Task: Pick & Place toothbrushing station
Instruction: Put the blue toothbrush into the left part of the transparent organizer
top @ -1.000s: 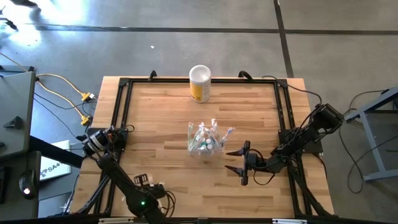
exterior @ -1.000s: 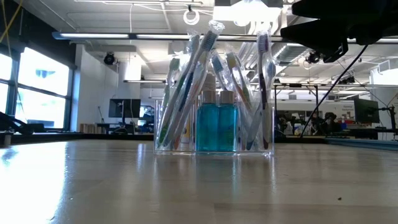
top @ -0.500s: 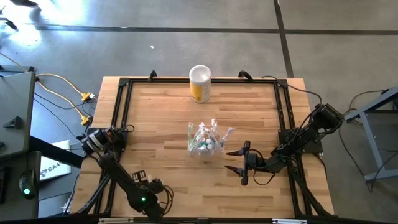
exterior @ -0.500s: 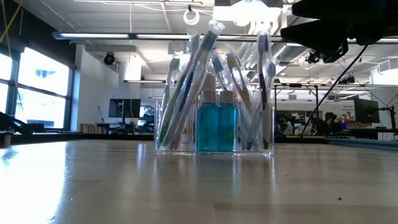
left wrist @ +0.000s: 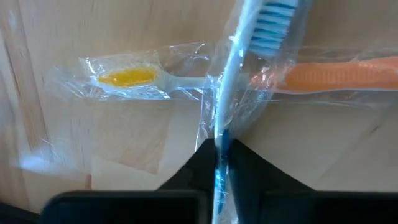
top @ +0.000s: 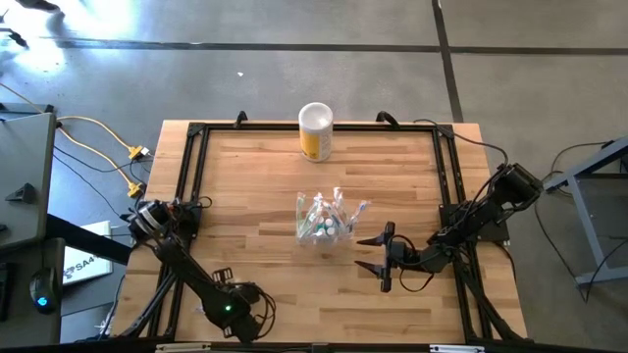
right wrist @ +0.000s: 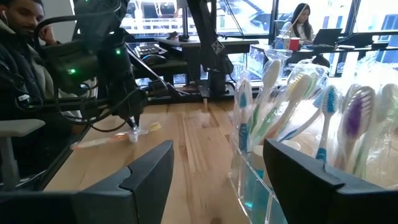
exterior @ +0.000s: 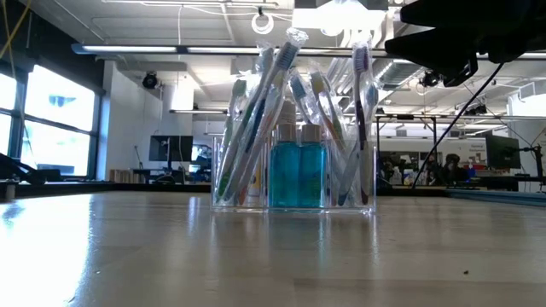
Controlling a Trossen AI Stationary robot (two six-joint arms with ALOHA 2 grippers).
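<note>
From above, the toothbrushing station [top: 325, 220], a small clear plastic holder bristling with wrapped toothbrushes, stands near the middle of the pale wooden table [top: 255, 176], well apart from the yellow canister with a white top [top: 315, 131] at the far edge. The right gripper [top: 379, 254] hovers just beside the holder with its fingers spread and nothing between them; the left gripper [top: 228, 291] is low at the near left corner of the table. At table height the holder [exterior: 294, 179] rests flat and upright, its thin translucent brushes fanning outward around two teal tubes [exterior: 298, 174] in the centre. The left wrist view shows that arm's fingers pinched on a blue-handled toothbrush in a clear wrapper [left wrist: 239, 81], which crosses above a wrapped orange-and-yellow toothbrush [left wrist: 205, 78] lying on the wood. From the right wrist, the holder [right wrist: 305, 118] fills the space just ahead of the open fingers. The step in hand looks like gathering loose brushes for the station; next, the left arm would need to lift the blue brush clear of the orange one and carry it across to the holder.
</note>
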